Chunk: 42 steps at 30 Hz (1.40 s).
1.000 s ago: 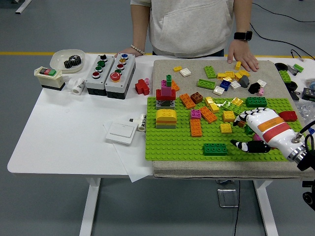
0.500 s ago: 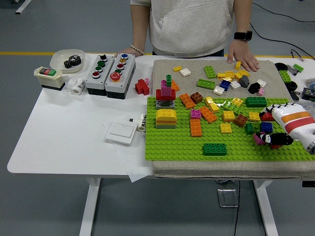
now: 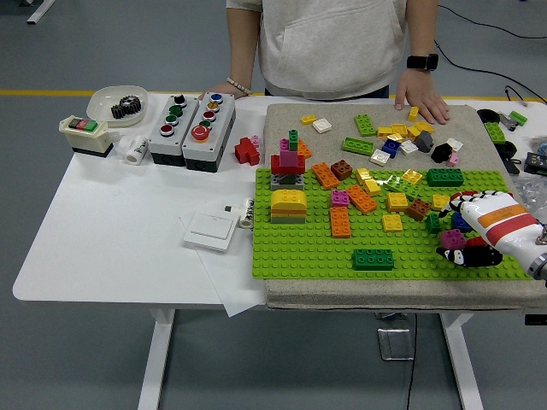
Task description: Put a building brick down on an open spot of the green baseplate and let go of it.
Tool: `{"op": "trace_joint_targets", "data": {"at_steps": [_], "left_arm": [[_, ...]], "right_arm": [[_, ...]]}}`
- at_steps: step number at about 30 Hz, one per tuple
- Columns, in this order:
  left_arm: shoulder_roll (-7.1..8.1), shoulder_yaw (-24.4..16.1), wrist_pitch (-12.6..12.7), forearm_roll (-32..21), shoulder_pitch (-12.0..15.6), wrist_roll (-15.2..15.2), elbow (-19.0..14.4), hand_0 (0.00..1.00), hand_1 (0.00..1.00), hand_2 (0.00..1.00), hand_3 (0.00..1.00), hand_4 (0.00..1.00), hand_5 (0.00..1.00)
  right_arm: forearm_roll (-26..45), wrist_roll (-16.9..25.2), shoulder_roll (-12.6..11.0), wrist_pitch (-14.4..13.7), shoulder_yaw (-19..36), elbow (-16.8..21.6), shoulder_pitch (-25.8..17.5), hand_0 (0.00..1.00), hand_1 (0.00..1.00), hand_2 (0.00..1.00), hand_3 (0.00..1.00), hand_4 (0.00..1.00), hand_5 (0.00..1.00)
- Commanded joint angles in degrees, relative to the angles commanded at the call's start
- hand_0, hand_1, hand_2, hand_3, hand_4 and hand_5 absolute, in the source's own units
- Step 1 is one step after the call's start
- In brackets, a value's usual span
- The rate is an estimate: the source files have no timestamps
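Room: grey floor, yellow line past your white table.
Right hand: fingers beside magenta brick, fingertips over green baseplate.

The right robot hand rests over the right end of the green baseplate, fingers curled beside a magenta brick. On that baseplate, a dark green brick sits near its front edge. A person's hand rests beyond the baseplate's far edge.

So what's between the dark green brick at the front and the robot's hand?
Only bare green baseplate studs. In the head view, nothing sits between the dark green brick and the right hand, which has a magenta brick at its fingertips.
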Motion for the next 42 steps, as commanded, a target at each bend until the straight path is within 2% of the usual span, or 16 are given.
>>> {"op": "trace_joint_targets", "data": {"at_steps": [7, 13, 18, 29, 42], "left_arm": [[0.02, -0.17, 0.03, 0.34, -0.01, 0.11, 0.00, 0.738, 0.721, 0.713, 0.586, 0.635, 0.661], [0.07, -0.42, -0.02, 1.00, 0.05, 0.29, 0.00, 0.738, 0.721, 0.714, 0.587, 0.635, 0.662], [0.08, -0.56, -0.01, 1.34, 0.12, 0.40, 0.01, 0.738, 0.721, 0.713, 0.587, 0.634, 0.661], [0.05, -0.62, 0.04, 1.51, 0.17, 0.47, 0.01, 0.737, 0.721, 0.712, 0.586, 0.633, 0.662], [0.03, -0.50, -0.03, 1.14, -0.02, 0.27, -0.03, 0.737, 0.721, 0.714, 0.587, 0.631, 0.658]], "right_arm": [[0.00, -0.15, -0.23, 0.66, 1.94, 0.90, -1.66, 0.662, 0.637, 0.701, 0.655, 0.876, 0.491], [0.00, -0.10, -1.85, 1.66, 4.62, 4.34, -4.26, 0.654, 0.634, 0.698, 0.651, 0.880, 0.492], [0.00, 0.38, -2.96, 1.85, 5.64, 4.97, -5.15, 0.652, 0.634, 0.697, 0.648, 0.881, 0.495], [0.00, 2.22, -4.04, 0.82, 6.37, -0.52, -4.98, 0.649, 0.632, 0.698, 0.646, 0.880, 0.495], [0.00, 4.14, -3.73, -0.30, 4.48, -5.95, -1.67, 0.646, 0.630, 0.701, 0.642, 0.873, 0.497]]}}
